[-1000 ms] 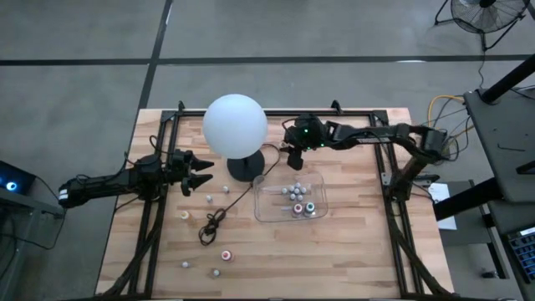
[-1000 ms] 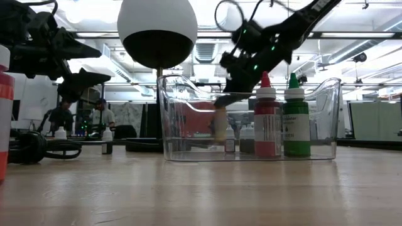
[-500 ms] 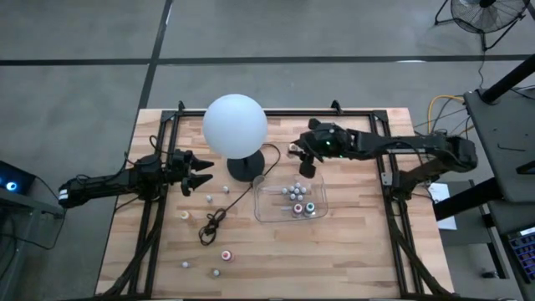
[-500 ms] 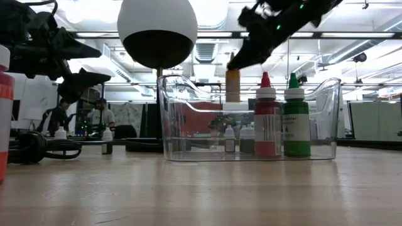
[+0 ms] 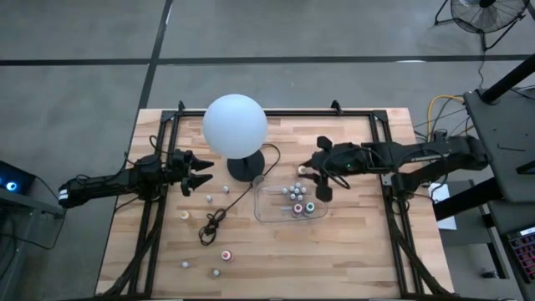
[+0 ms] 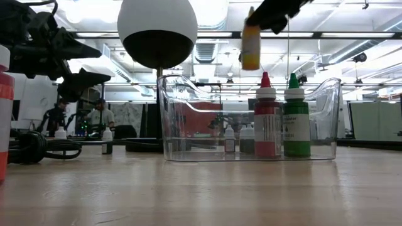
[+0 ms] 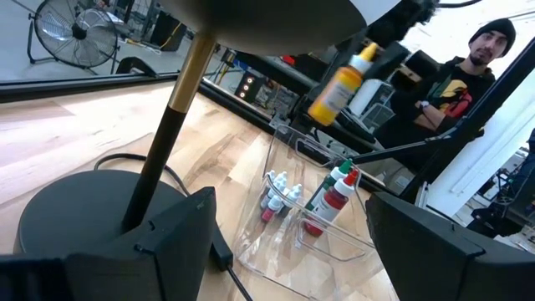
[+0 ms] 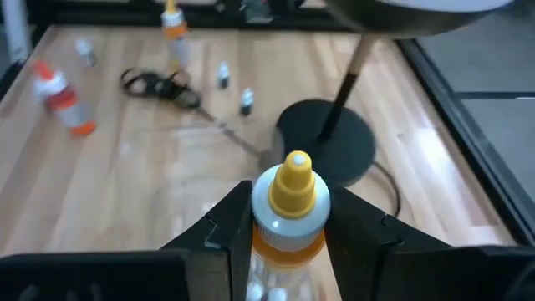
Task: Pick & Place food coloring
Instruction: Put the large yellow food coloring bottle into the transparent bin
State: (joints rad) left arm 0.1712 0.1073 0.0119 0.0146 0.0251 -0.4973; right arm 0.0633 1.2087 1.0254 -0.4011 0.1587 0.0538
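Observation:
A small orange-yellow food coloring bottle with a yellow cap (image 8: 292,205) sits in my right gripper (image 8: 288,238), which is shut on it above the far edge of the clear tray (image 5: 269,211). From table height the bottle (image 6: 250,45) hangs high over the tray (image 6: 173,119). A red bottle (image 6: 267,119), a green one (image 6: 296,116) and several tiny ones stand inside the tray. More tiny bottles (image 5: 208,198) stand loose on the wood. My left gripper (image 5: 199,173) waits open left of the lamp base (image 5: 245,165). My right gripper pinches the bottle between its two fingers (image 8: 230,230) at the shoulder (image 8: 269,219), just under the yellow cap (image 8: 294,180). The fingers reach down at a slant from the table's right side. The bottle is lifted clear, cap up and slightly tilted (image 7: 338,84).
A white globe lamp (image 5: 235,124) stands far-centre, and its black cord (image 5: 216,222) coils on the wood near the loose bottles (image 5: 226,254). Black rails run along the table's left (image 5: 149,219) and right (image 5: 391,219) sides. A person (image 7: 468,71) sits beyond the table.
My right gripper has risen from low down beside the lamp base and moved toward the table's right and near side, over the tray's far edge. The orange-yellow bottle has gone up with it, from hanging low over the wood to hanging well above the tray.

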